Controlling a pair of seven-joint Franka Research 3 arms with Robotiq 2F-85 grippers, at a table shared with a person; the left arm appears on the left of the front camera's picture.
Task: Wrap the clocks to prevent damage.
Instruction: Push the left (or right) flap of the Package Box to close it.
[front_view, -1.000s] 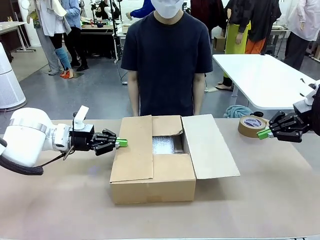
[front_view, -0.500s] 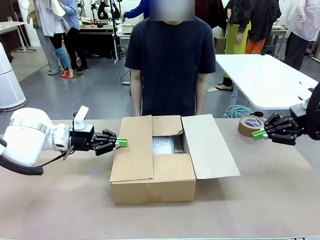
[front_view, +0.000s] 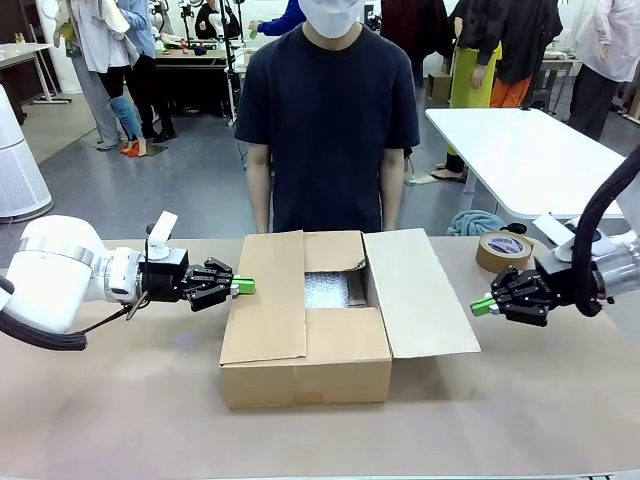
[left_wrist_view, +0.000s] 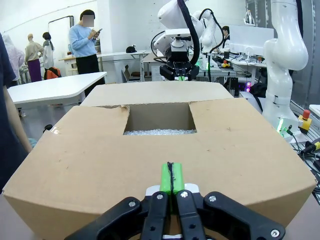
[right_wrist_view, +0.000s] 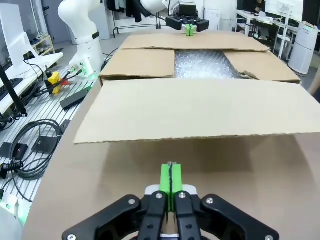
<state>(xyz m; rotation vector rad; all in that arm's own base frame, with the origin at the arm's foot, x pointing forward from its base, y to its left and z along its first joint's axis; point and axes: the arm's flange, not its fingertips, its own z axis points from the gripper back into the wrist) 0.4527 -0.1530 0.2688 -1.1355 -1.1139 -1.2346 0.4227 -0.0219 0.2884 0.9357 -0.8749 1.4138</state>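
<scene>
A cardboard box (front_view: 305, 350) stands mid-table, its left flap folded over the top and its right flap (front_view: 420, 290) spread out to the right. Bubble wrap (front_view: 328, 290) shows in the opening; the clocks are hidden. My left gripper (front_view: 245, 287) is shut with nothing in it, its tips at the left flap's edge. In the left wrist view the pressed-together fingertips (left_wrist_view: 171, 177) rest against the box top (left_wrist_view: 100, 150). My right gripper (front_view: 481, 306) is shut and empty, just off the right flap's outer edge. The right wrist view has its tips (right_wrist_view: 171, 177) just short of that flap (right_wrist_view: 200, 112).
A roll of brown tape (front_view: 503, 252) and a teal cloth (front_view: 475, 222) lie at the far right of the table. A person (front_view: 330, 120) stands at the far side behind the box, arms down. A white table (front_view: 520, 150) stands beyond.
My right arm has swung down and left, from beside the tape roll to the right flap's edge. The left arm and the box have stayed put.
</scene>
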